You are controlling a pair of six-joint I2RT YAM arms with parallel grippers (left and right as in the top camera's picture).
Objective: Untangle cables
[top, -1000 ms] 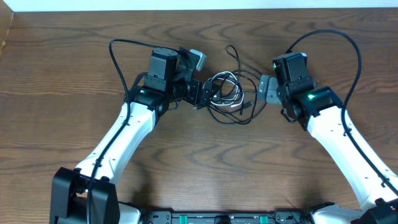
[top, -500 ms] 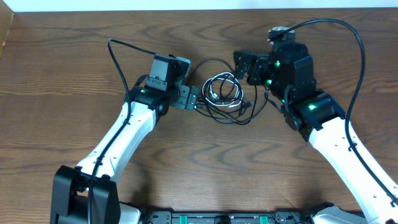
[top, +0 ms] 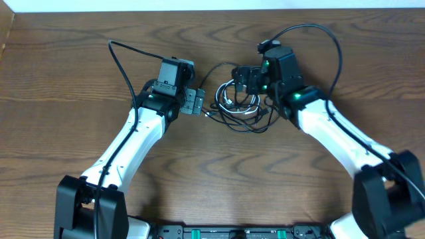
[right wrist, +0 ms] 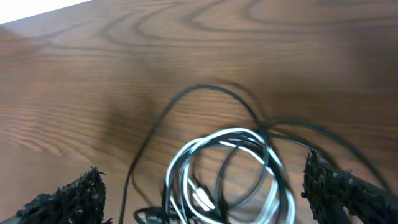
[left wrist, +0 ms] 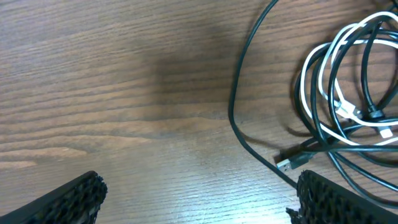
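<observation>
**Position of the work item.** The cables lie as one tangled bundle on the wooden surface. In the overhead view the bundle sits toward the far middle, between the two arms. It is made up of several thin black coils and one white cord wound through them.

**Left hand.** The left hand stands just beside the bundle, on the side nearer its own arm. Its fingers are spread wide apart and grip nothing.
- In the left wrist view the fingers appear at the two lower corners, with bare surface between them.
- The bundle lies ahead of the hand and off toward the right edge of that view, outside the gap between the fingers.
- One loose black cord curves down from the top edge and passes close to the finger at the lower right corner.
- A small plug lies flat just ahead of that same finger. Contact between the two cannot be confirmed.

**Right hand.** The right hand is over the far edge of the bundle, and its fingers are also spread wide with nothing clamped.
- In the right wrist view, which is blurred, the white and black coils sit ahead of the hand and in line with the gap between its fingers.
- Whether either finger touches a cord cannot be told.
</observation>
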